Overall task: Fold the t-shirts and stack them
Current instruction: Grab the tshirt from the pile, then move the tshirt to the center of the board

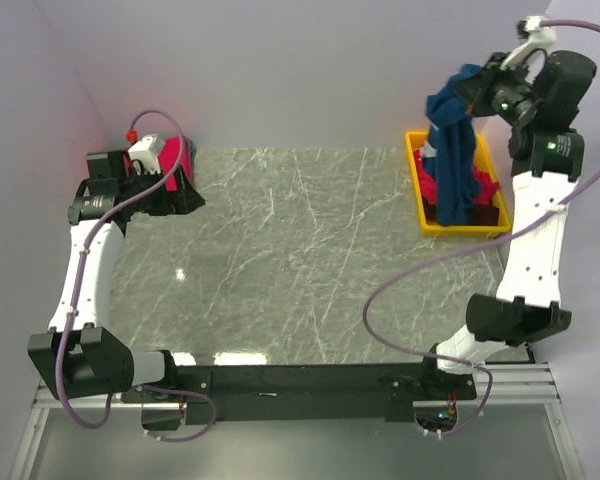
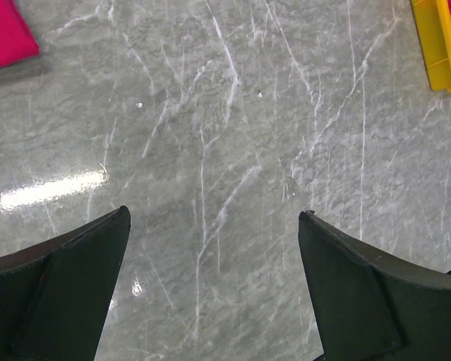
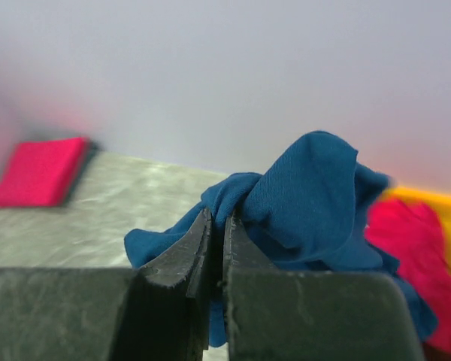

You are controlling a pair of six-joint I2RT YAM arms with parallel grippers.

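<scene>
At the upper right of the top view, the right gripper (image 1: 477,95) is raised high above the yellow plastic bin (image 1: 470,231) with its jaws pinched shut on a bunched fold of the navy blue cloth t-shirt (image 1: 453,150). The wrist view shows the 2 fingers all but meeting around the fabric. The shirt hangs as a long crumpled drape, its lower end down in the bin among the loose bright red-pink shirts (image 1: 427,178) heaped there, so I cannot tell whether it has come fully free of them. At the upper left, 1 folded red-pink t-shirt (image 3: 37,171) lies flat at the far corner of the grey marble-patterned table (image 1: 280,250), and the left gripper (image 2: 214,213) hovers just beside it, jaws spread wide and holding nothing, only bare table between them. The step in hand looks like pulling the next garment out of the bin, with folding not yet begun. The next move probably calls for lifting the shirt clear of the bin wall, then carrying it toward the middle of the frame and laying it down. The left gripper would likely need to catch a hem or shoulder so the cloth spreads flat rather than landing in a heap — it is too crumpled to fold as it hangs.
</scene>
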